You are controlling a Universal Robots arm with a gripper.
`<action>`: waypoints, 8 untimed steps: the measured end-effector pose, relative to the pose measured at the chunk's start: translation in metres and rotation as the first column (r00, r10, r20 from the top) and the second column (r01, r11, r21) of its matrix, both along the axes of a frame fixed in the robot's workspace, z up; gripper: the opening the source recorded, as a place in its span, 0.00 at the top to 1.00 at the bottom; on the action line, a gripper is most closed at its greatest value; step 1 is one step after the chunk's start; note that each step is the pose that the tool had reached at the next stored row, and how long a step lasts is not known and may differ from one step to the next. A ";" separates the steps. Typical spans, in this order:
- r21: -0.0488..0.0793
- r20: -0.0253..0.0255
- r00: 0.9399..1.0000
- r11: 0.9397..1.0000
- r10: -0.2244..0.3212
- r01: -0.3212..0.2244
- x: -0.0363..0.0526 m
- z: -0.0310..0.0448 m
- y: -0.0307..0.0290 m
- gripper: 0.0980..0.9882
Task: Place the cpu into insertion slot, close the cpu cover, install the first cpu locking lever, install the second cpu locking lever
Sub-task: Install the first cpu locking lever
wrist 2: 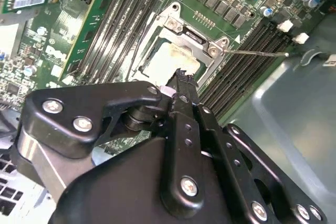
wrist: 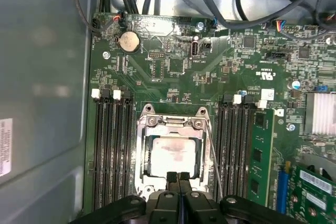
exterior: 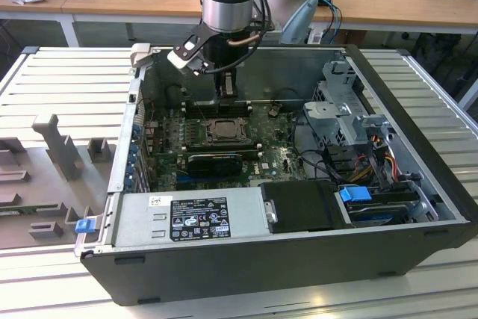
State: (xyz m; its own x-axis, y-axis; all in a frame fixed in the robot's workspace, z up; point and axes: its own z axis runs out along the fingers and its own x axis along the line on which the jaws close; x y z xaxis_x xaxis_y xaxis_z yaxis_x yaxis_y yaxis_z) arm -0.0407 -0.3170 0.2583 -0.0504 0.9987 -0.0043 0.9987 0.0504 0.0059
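Note:
The cpu [wrist: 170, 156] lies flat in the insertion slot [exterior: 222, 131] on the green motherboard, its pale top smeared. The silvery cpu cover [wrist: 171, 123] is down around it, and the chip shows through the cover's window. A thin wire locking lever [wrist: 213, 153] runs along one side of the socket; in the second wrist view it sticks out as a lever rod [wrist 2: 258, 53] over the memory slots. My gripper [wrist: 178, 177] hangs just above the socket's edge, its black fingers [wrist 2: 181, 77] pressed together and holding nothing.
Black memory slots [wrist: 111, 150] flank the socket on both sides, and one green memory module [wrist: 260, 161] stands in them. Cables [wrist: 220, 3] hang along the case wall. The power supply [exterior: 190, 218] and drive cage [exterior: 351, 121] stand inside the open case.

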 end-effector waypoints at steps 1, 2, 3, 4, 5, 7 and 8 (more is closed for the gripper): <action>-0.003 0.000 1.000 1.000 0.000 0.000 0.0000 0.0042 0.0000 0.99; -0.005 0.000 1.000 1.000 0.000 0.000 0.0000 0.0067 0.0000 0.99; -0.006 0.000 1.000 1.000 0.000 0.000 0.0000 0.0090 0.0000 0.99; -0.009 0.000 1.000 1.000 0.000 0.000 0.0000 0.0125 0.0000 0.99; -0.010 0.000 1.000 1.000 0.002 -0.002 0.0000 0.0139 0.0000 0.99; -0.010 0.000 0.999 0.999 0.036 -0.036 0.0001 0.0139 0.0000 0.99; -0.010 0.000 0.998 0.998 0.065 -0.065 0.0000 0.0140 0.0000 0.99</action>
